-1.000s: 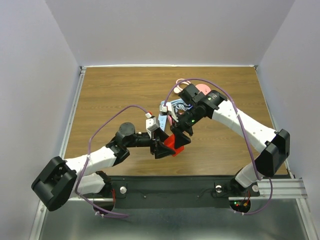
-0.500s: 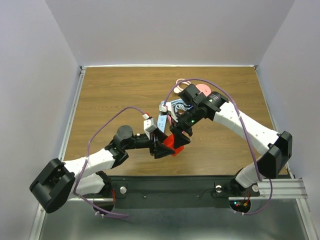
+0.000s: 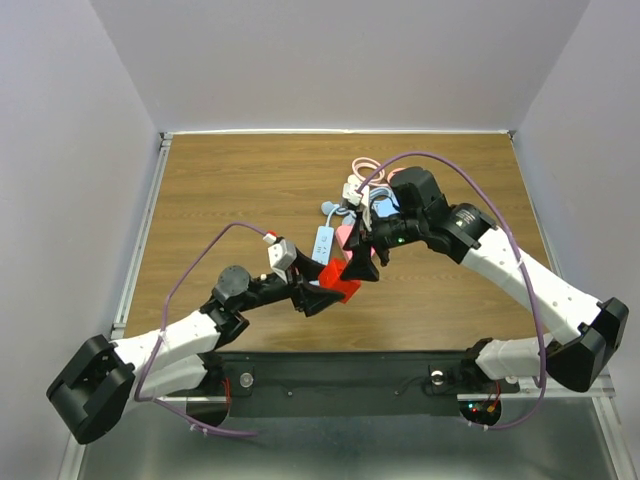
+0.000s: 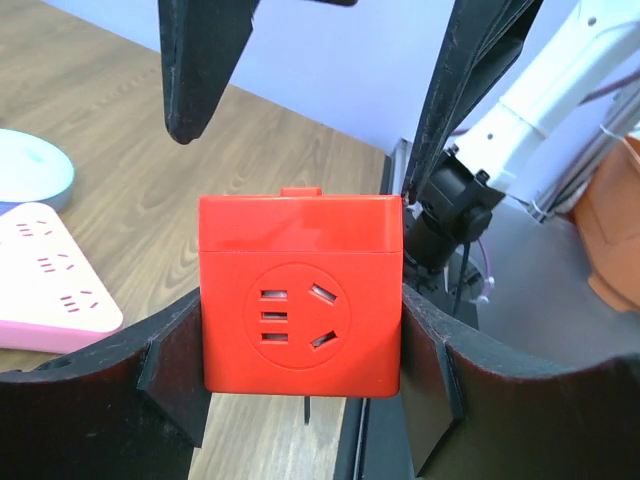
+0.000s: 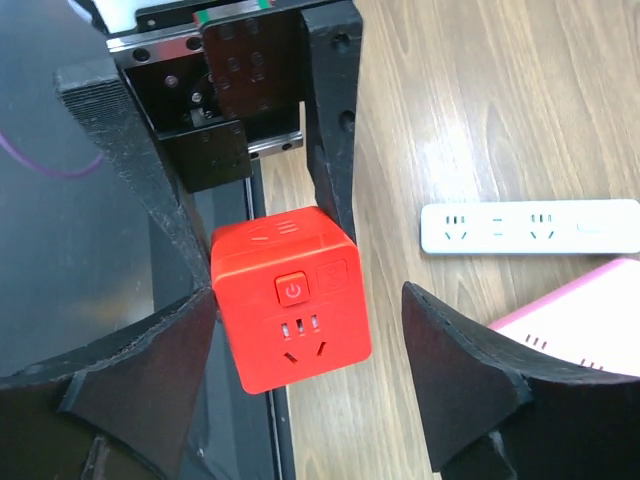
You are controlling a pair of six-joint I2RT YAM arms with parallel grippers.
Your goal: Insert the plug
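1. The red socket cube [image 4: 300,290] sits over the near middle of the wooden counter [image 3: 230,190], close to its near edge, and appears clear of the wood.
2. The left tool [image 3: 333,291] reaches in from the near left and is closed onto the cube, with one dark finger pressed flat against each of two opposite sides.
3. In the left wrist view, the cube face towards the camera carries a round recess with socket slots.
4. The right tool [image 5: 308,296] comes in from the far right and straddles the same cube with its jaws apart. One finger [image 5: 460,370] stands off the cube with wood showing in the gap. The other finger is just beside the opposite side, and I cannot tell whether it touches. This tool grips nothing.
5. In the right wrist view, the cube face towards the camera shows a power button above a set of slots.
6. A pink power strip [image 4: 50,275] lies flat on the counter to the left in the left wrist view.
7. A white power strip [image 5: 530,227] lies flat on the wood, apart from the cube.
8. Pink and white cables [image 3: 360,170] lie bunched just far of the two tools.
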